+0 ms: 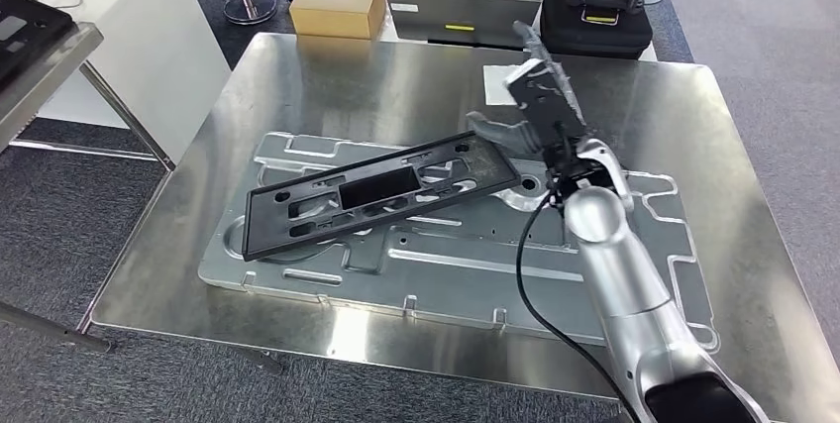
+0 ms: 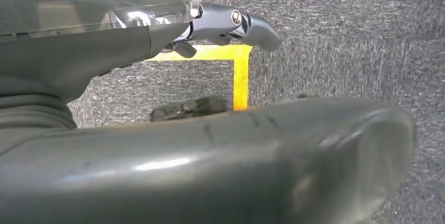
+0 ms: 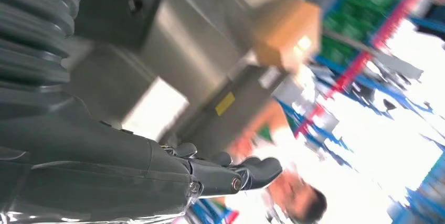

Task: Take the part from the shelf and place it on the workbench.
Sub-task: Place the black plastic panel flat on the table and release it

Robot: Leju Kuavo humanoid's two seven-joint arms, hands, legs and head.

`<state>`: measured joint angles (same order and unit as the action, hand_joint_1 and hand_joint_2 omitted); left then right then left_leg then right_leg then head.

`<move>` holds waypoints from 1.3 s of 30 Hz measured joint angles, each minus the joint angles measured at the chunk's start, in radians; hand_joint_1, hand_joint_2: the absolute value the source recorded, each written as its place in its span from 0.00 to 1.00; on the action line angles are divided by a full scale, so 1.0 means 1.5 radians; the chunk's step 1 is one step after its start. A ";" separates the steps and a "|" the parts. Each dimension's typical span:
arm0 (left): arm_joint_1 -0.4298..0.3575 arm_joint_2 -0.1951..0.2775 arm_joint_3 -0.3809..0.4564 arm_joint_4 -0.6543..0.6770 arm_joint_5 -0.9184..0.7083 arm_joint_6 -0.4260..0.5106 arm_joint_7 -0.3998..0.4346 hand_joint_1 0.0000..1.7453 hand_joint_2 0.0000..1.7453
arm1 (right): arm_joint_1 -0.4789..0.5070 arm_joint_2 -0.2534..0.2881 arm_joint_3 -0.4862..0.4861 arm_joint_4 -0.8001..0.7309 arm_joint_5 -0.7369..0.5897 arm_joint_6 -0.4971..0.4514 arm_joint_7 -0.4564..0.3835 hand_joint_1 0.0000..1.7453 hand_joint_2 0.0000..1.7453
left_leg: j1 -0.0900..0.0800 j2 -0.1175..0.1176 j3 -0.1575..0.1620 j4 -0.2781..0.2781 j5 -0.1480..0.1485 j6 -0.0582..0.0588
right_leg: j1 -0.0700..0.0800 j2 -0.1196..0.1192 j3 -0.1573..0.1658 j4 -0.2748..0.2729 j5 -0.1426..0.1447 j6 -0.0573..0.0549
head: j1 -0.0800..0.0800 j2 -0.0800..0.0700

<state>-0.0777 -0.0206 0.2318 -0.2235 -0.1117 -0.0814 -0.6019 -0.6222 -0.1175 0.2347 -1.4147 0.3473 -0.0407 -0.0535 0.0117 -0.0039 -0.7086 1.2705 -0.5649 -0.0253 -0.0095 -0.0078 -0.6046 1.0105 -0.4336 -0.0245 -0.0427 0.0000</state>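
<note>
right hand [image 1: 540,106] with fingers apart above the black part [image 1: 381,190], lying mid-workbench [image 1: 297,66]; left hand [image 2: 231,24] state unclear.

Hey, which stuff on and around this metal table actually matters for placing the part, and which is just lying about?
For the job: black frame part, silver stamped panel under it, metal workbench, right hand.

Lying about: cardboard box, black case, white paper.

We saw a silver right arm [image 1: 624,274] with a black cable [image 1: 535,294] alongside, a dark grey hand [image 1: 540,96], and a ribbed grey wrist cover [image 3: 31,30].
</note>
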 joint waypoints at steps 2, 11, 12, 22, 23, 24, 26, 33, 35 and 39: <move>0.001 0.000 0.001 0.000 -0.001 -0.002 -0.004 0.00 0.00 | 0.022 -0.020 -0.026 -0.055 -0.014 -0.002 -0.006 0.00 1.00 | 0.002 0.000 -0.006 0.010 0.011 -0.001 | 0.000 0.001 0.001 0.002 -0.003 0.002 | 0.000 0.000; 0.003 -0.003 0.018 0.000 0.000 0.005 -0.014 0.00 0.00 | 0.099 -0.075 -0.130 -0.263 -0.139 -0.166 -0.156 0.00 1.00 | -0.001 -0.002 0.083 -0.172 0.083 0.025 | 0.000 0.004 0.002 0.019 -0.022 0.030 | 0.000 0.000; 0.003 -0.004 0.021 0.000 0.001 0.006 -0.013 0.00 0.00 | 0.108 -0.076 -0.144 -0.285 -0.148 -0.205 -0.181 0.00 1.00 | 0.000 -0.002 0.085 -0.176 0.086 0.029 | -0.001 0.005 -0.007 0.041 -0.037 0.033 | 0.000 0.000; 0.022 -0.009 0.059 0.000 0.023 -0.016 -0.041 0.00 0.00 | 0.239 -0.107 -0.201 -0.401 -0.250 -0.312 -0.253 0.00 0.50 | -0.004 -0.003 0.082 -0.166 0.084 0.024 | -0.003 0.007 0.009 0.017 -0.016 0.033 | 0.000 0.000; 0.023 -0.009 0.062 0.000 0.024 -0.017 -0.042 0.00 0.00 | 0.248 -0.110 -0.203 -0.406 -0.258 -0.311 -0.253 0.00 0.25 | -0.005 -0.004 0.081 -0.166 0.085 0.020 | -0.002 0.008 0.008 0.014 -0.016 0.030 | 0.000 0.000; 0.025 -0.009 0.065 0.000 0.026 -0.019 -0.044 0.00 0.00 | 0.259 -0.113 -0.206 -0.410 -0.268 -0.308 -0.253 0.00 0.00 | -0.006 -0.004 0.080 -0.166 0.086 0.017 | -0.002 0.008 0.007 0.013 -0.013 0.025 | 0.000 0.000; 0.030 -0.008 0.070 0.001 0.028 -0.025 -0.048 0.00 0.00 | 0.281 -0.121 -0.212 -0.418 -0.294 -0.294 -0.251 0.00 0.00 | -0.005 -0.004 0.075 -0.158 0.076 0.010 | -0.003 0.005 0.003 0.010 -0.006 0.015 | 0.000 0.000; 0.036 -0.008 0.085 0.005 0.034 -0.036 -0.045 0.00 0.00 | 0.324 -0.134 -0.269 -0.430 -0.294 -0.264 -0.250 0.00 0.00 | -0.004 0.000 0.050 -0.007 -0.032 0.005 | 0.003 -0.012 -0.032 0.008 0.023 0.000 | 0.000 0.000; 0.035 -0.006 0.087 0.005 0.034 -0.036 -0.044 0.00 0.00 | 0.328 -0.135 -0.283 -0.435 -0.287 -0.265 -0.250 0.00 0.00 | -0.011 0.017 0.118 -0.111 0.000 0.019 | 0.005 -0.021 -0.038 0.008 0.030 0.000 | 0.000 0.000; 0.031 -0.002 0.089 0.005 0.034 -0.036 -0.044 0.00 0.00 | 0.335 -0.138 -0.296 -0.439 -0.285 -0.265 -0.250 0.00 0.00 | -0.025 0.039 0.161 -0.200 0.033 0.038 | -0.001 -0.044 -0.039 0.000 0.049 0.013 | 0.000 0.000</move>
<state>-0.0310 -0.0235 0.3655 -0.2163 -0.0612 -0.1360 -0.6682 -0.1196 -0.3243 -0.2100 -2.0728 -0.0800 -0.4384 -0.4279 -0.0257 0.0551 -0.4678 0.9707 -0.5152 0.0323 -0.0104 -0.0735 -0.6635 1.0105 -0.3600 -0.0051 -0.0426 0.0000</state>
